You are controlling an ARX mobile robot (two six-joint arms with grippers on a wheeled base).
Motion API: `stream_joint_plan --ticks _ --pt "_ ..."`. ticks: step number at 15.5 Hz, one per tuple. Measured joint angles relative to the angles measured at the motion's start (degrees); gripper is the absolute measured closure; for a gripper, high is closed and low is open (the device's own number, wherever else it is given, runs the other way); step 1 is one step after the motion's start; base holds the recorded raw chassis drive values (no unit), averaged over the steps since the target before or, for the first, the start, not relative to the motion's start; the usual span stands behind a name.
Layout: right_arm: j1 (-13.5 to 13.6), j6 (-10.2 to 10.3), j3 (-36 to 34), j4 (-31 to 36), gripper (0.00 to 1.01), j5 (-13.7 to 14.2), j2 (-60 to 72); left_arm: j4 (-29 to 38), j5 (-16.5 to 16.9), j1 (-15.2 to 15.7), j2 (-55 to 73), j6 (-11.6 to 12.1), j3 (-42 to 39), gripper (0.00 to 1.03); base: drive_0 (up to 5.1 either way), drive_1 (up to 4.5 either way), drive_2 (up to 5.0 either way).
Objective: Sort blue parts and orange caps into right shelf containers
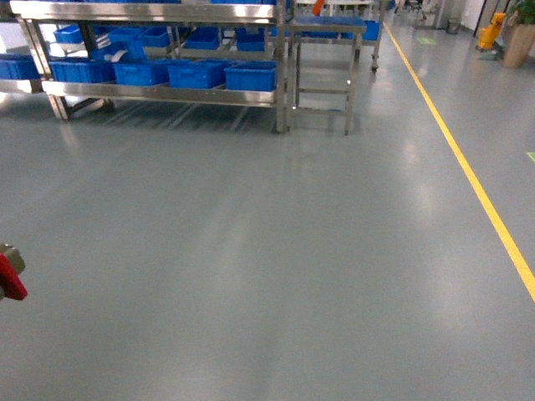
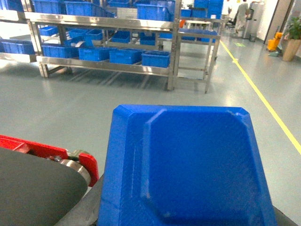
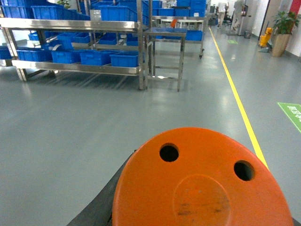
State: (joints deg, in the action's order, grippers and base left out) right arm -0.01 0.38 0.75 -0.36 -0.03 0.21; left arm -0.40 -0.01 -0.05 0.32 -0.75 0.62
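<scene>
A bright-blue part (image 2: 188,165) with bevelled corners fills the left wrist view; my left gripper (image 2: 186,219) is shut on it, only a dark finger (image 2: 89,207) showing beneath. An orange cap (image 3: 202,188), round with two holes, fills the right wrist view; my right gripper (image 3: 197,221) is shut on it, one dark finger (image 3: 101,202) visible under its left side. Neither gripper shows in the head view. Blue crates, the shelf containers (image 1: 196,73), sit in rows on a steel rack (image 1: 159,92) far ahead to the left, also seen as crates (image 2: 127,55) and crates (image 3: 96,57).
A small steel frame table (image 1: 322,83) stands right of the rack. A yellow floor line (image 1: 476,184) runs along the right. A red and metal arm piece (image 1: 10,280) pokes in at the left edge. A potted plant (image 1: 520,33) stands far right. Grey floor lies between me and the rack.
</scene>
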Motion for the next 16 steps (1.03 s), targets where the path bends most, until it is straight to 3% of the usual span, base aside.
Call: stream_joint_plan --ticks 11,13,16 --pt "0.0 0.0 0.0 0.0 0.58 0.0 0.0 0.0 0.0 0.0 0.0 0.0 0.0 0.61 -1.6 -1.63 -1.6" --pt "0.0 0.0 0.0 0.0 0.58 0.0 0.0 0.0 0.0 -0.1 0.0 0.0 0.0 0.61 1.5 1.16 -2.4" --pt "0.0 0.0 0.0 -0.1 0.58 0.1 0.0 0.0 0.0 -0.1 0.0 0.1 0.0 0.61 1.0 5.00 -2.9"
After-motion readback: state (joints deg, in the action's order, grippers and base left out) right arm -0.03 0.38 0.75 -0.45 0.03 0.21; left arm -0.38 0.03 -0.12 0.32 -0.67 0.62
